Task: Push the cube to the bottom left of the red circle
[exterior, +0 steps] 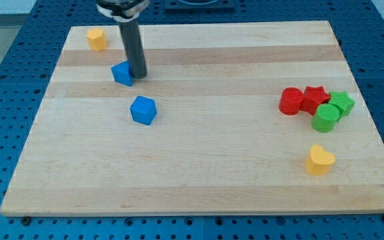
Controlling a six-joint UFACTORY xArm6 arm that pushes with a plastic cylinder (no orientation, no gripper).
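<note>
A blue cube [143, 110] lies left of the board's middle. The red circle, a short cylinder [291, 101], stands at the view's right, touching a red star [315, 97]. My tip [139, 75] rests on the board near the view's top left, right beside a second blue block [122, 73], whose shape I cannot make out. The tip is above the blue cube in the view, a short gap away, and far to the left of the red circle.
A green cylinder [326, 118] and a green star [342, 103] crowd the red pair. A yellow heart-like block [319, 160] lies at lower right. A yellow block [97, 39] sits at the top left corner of the wooden board [199, 173].
</note>
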